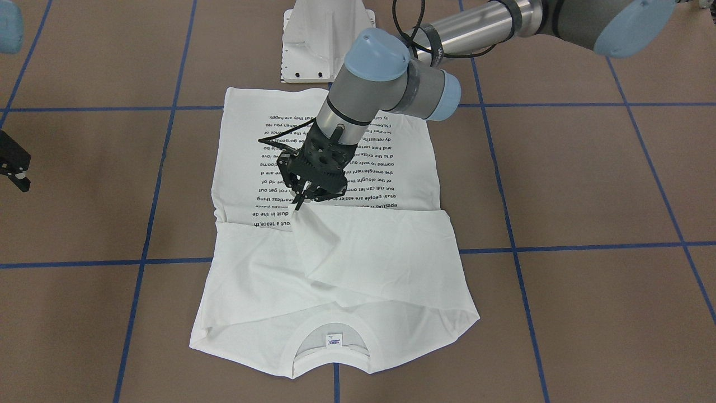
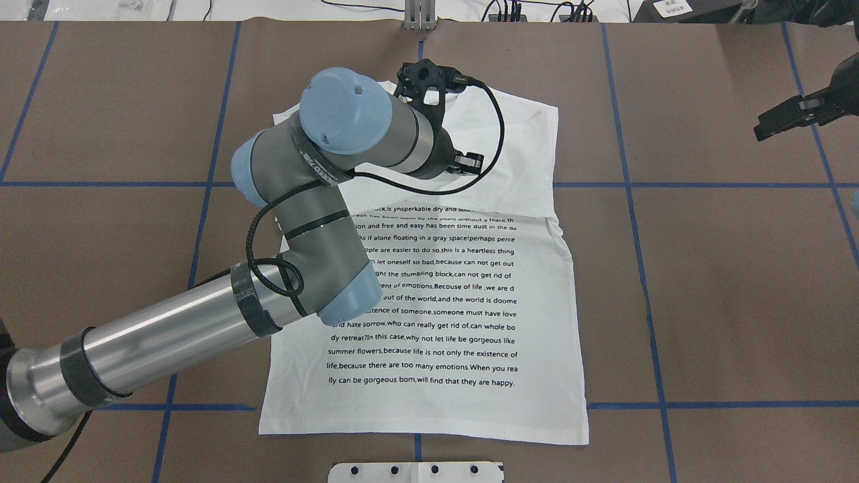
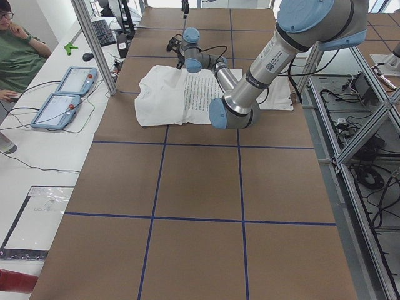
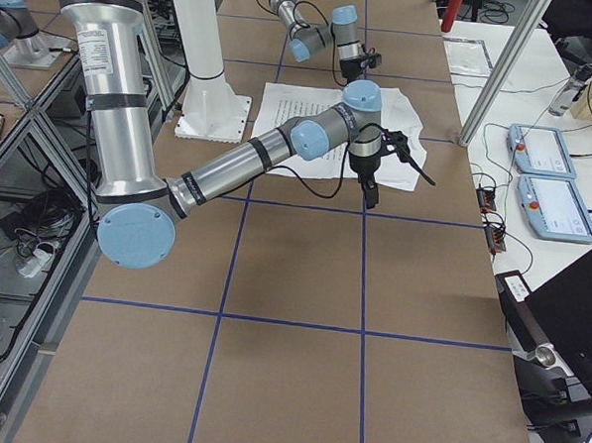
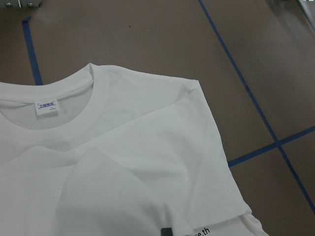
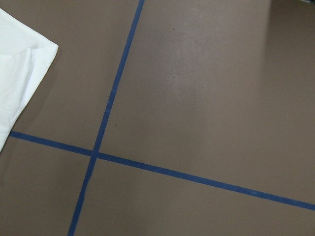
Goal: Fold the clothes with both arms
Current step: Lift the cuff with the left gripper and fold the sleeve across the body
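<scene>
- Shirt [image 1: 363, 263] lies flat on the table [image 1: 559, 184], print side up. Its collar end is away from the robot and its hem is by the white pedestal base [image 1: 319, 45].
- Text block [image 2: 436, 302] covers the lower body of the shirt. The upper part is hidden under white fabric folded across the chest.
- My left claw [image 1: 302, 200] is over the middle of the shirt, at the edge where the folded fabric meets the text. Its tips are pinched closed on a peak of that fabric, which is pulled up to a point.
- In the left wrist view I see one dark fingertip [image 5: 166, 231] at the bottom edge, touching the cloth just beside the last printed letters.
- Ribbed neckline [image 5: 101, 105] is flat, and the neck label [image 1: 334, 338] shows inside it.
- My right claw [image 2: 765, 129] sits over bare table on the robot's right, well apart from the shirt and holding nothing. I can't tell whether it is open or closed.
- The right wrist view is mostly brown table with blue tape lines [image 6: 110, 93]. Only a corner of the shirt shows, at top left.
</scene>
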